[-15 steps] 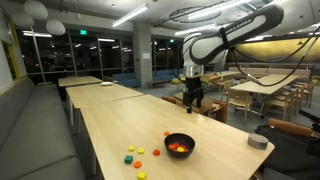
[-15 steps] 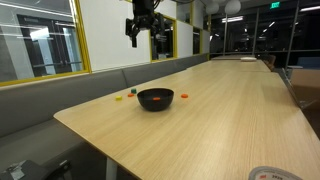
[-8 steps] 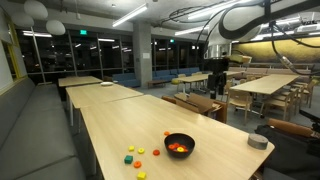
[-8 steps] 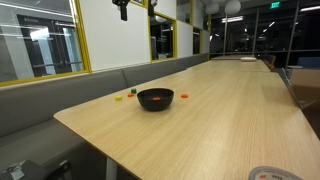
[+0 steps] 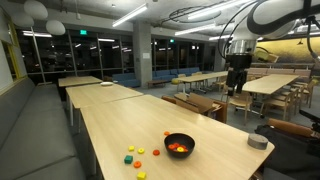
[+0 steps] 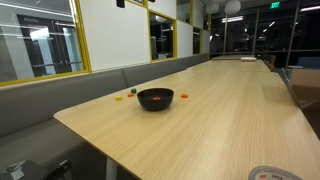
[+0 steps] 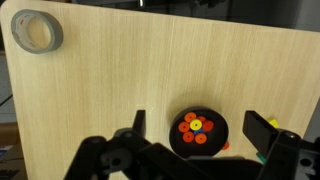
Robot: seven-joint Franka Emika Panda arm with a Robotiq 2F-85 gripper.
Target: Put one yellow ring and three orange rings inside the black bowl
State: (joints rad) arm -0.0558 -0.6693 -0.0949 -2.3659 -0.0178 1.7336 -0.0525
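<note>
Between the fingers [image 7: 139, 120] nothing is held; they stand wide apart and empty in the wrist view; the gripper [image 7: 197, 118] looks straight down from high up onto the black bowl [image 7: 176, 142]; a yellow ring [image 7: 196, 124] lies at the bowl's middle with orange rings [image 7: 203, 139] packed round it, some looking redder, their count too small to settle. Over the last second the arm has swung up and off to the side of the table [image 5: 110, 120]; in an exterior view the gripper [image 5: 237, 82] now hangs well apart from the black bowl [image 5: 169, 141]; in an exterior view nearer the black bowl [image 6: 141, 97] it has risen out of frame. Loose pieces [image 5: 140, 150] lie on the wood beside the bowl; a grey roll of tape [image 7: 36, 31] sits well apart near a corner. An empty, retreating gripper suggests the last ring is dropped; the task looks finished or nearly so.
</note>
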